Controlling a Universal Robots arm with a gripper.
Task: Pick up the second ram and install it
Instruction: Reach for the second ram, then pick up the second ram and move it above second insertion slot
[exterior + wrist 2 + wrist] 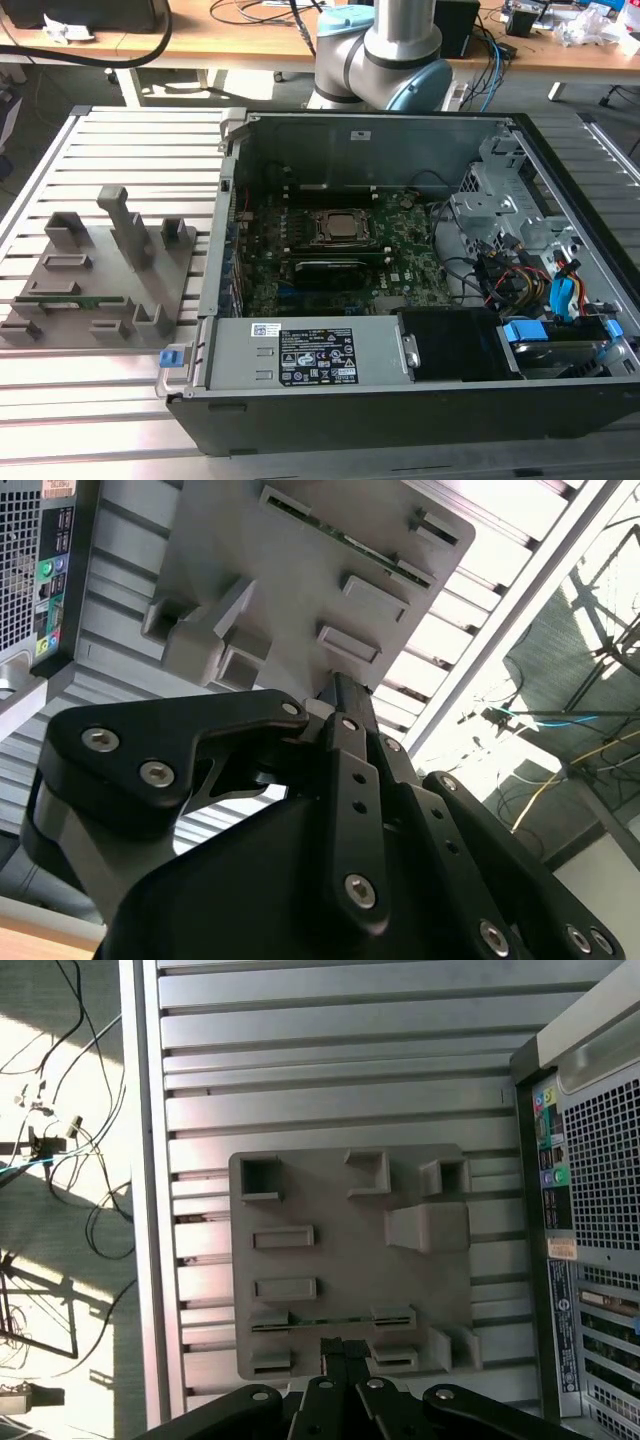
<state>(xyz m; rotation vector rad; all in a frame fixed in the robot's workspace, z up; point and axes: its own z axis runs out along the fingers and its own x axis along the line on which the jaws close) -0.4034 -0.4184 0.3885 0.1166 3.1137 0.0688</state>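
Note:
The second ram [75,300] is a thin green stick standing on edge in a slot of the grey holder plate [110,262], at the exterior view's left. In the first wrist view the ram [330,1321] is a narrow green line between two end blocks, just ahead of my gripper [341,1346]. High above the plate, the gripper is shut with its black fingers [330,1352] together and nothing between them. The second wrist view has the gripper [343,688] over the plate, with the ram [350,542] along the plate's far edge.
An open computer case [400,400] lies at the exterior view's right, with the green motherboard [400,265] and processor socket [340,228] inside. Cables and a drive cage [510,215] fill its right side. The arm's base [380,50] stands behind the case. Everything rests on a slatted metal table [130,140].

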